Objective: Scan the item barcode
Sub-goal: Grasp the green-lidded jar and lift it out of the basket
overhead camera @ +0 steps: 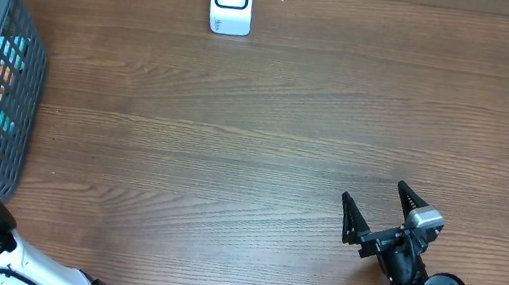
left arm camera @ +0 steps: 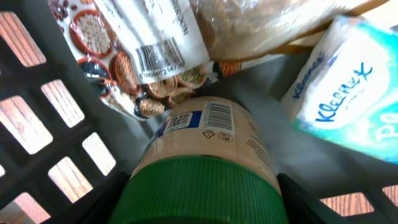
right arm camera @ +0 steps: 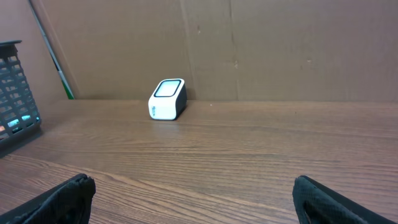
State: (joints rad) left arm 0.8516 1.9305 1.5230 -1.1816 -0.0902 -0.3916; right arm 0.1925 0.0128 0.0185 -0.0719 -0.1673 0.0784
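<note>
Jar (left arm camera: 205, 134) upright inside basket (left arm camera: 59, 118). Likely handling as rigid, fairly heavy, slick-sided; green lid (left arm camera: 199, 186) offering surest hold. Left claw (left arm camera: 198, 208) straddling lid, clamping it. Right claw (overhead camera: 375, 193) gaping wide, well outside basket.

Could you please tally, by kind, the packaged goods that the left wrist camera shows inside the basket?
Green-lidded jar: 1
Kleenex tissue pack: 1
Bean-print packet: 1
Clear plastic bag: 1
Total: 4
</note>
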